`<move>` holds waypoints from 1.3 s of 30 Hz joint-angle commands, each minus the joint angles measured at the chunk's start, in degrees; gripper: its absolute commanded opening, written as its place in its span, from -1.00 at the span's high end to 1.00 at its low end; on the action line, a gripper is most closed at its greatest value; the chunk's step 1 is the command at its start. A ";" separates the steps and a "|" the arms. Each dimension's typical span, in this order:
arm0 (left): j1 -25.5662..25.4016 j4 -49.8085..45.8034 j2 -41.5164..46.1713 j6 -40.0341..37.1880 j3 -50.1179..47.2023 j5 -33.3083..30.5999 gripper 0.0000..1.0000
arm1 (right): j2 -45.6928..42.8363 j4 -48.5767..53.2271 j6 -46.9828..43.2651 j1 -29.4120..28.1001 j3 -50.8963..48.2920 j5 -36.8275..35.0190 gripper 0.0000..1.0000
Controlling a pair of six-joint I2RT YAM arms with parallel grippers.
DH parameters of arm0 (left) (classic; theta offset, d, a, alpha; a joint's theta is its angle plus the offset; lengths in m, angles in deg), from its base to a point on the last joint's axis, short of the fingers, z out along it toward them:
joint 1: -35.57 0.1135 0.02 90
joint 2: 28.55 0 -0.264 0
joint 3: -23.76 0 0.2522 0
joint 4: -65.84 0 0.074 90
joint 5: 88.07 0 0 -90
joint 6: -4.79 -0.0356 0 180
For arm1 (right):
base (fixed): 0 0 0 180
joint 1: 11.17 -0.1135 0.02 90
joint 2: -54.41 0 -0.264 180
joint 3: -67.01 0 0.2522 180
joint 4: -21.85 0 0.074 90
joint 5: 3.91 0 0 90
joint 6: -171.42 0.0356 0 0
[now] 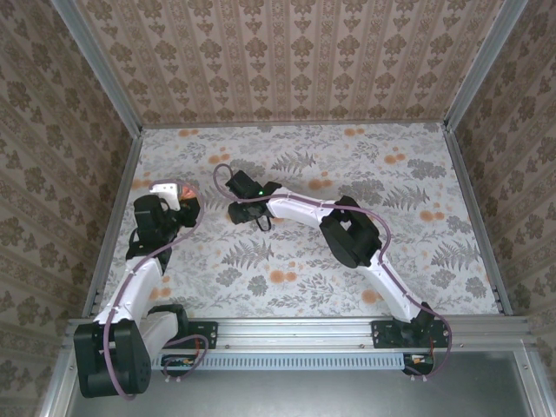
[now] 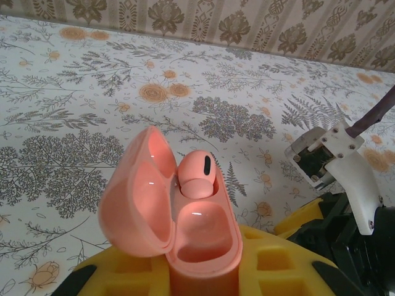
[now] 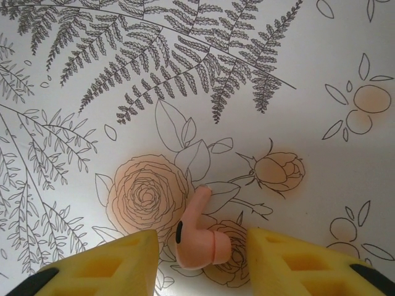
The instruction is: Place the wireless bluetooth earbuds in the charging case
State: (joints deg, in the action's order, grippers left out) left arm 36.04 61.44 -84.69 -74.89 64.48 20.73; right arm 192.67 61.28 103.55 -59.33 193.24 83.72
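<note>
Two coral-pink earbuds [image 2: 196, 174] [image 3: 199, 237], one open coral-pink charging case [image 2: 185, 240], two white robot arms [image 1: 143, 278] [image 1: 347, 230]

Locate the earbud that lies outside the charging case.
Right wrist view: the earbud lies on the printed roses of the table, between the right gripper's yellow fingers.

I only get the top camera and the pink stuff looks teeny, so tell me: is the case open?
Observer: Yes. The left wrist view shows the left gripper shut on the charging case, its lid swung open.
Operator: Is a bud in there?
Observer: One earbud sits in it; the hollow beside it looks empty.
Operator: Where's the other one?
Observer: The right wrist view shows the second earbud lying on the table between the right gripper's open fingers, touching neither.
</note>
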 commanded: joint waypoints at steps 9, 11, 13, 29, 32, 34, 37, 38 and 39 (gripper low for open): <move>0.50 0.95 0.27 1.53 -0.12 1.66 0.66 | -7.28 -1.30 -4.31 -0.28 -11.25 1.20 0.29; 0.52 0.98 0.41 1.75 -0.24 1.92 0.65 | -10.06 -2.32 -5.33 -0.40 -15.19 2.23 0.30; 0.49 1.01 0.62 2.04 -0.40 2.10 0.65 | -12.83 -2.51 -6.24 -0.50 -19.06 2.61 0.31; -0.73 1.60 0.81 4.04 -0.80 2.46 0.65 | -27.34 -0.61 -10.54 1.52 -33.19 6.93 0.20; -0.65 0.93 0.31 4.26 -0.27 2.55 0.65 | -24.29 2.44 -5.32 2.19 -26.43 7.25 0.19; -0.64 0.45 0.08 4.15 0.15 2.56 0.65 | -22.14 4.35 -0.79 2.29 -21.53 7.21 0.18; -0.36 -0.63 -0.28 4.14 0.96 2.57 0.65 | -18.56 8.08 5.17 2.29 -14.86 6.80 0.10; -0.26 -0.99 -0.45 4.17 1.23 2.56 0.65 | -17.19 8.90 6.56 2.32 -12.81 6.93 0.05; -0.11 -1.23 -0.69 4.18 1.43 2.55 0.64 | -15.92 9.18 7.47 2.31 -10.83 7.15 0.01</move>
State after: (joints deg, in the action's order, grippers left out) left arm 35.62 60.96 -84.86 -71.67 63.89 22.26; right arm 172.91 65.17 104.12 -57.04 178.25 89.86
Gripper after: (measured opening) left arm 0.201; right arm 0.483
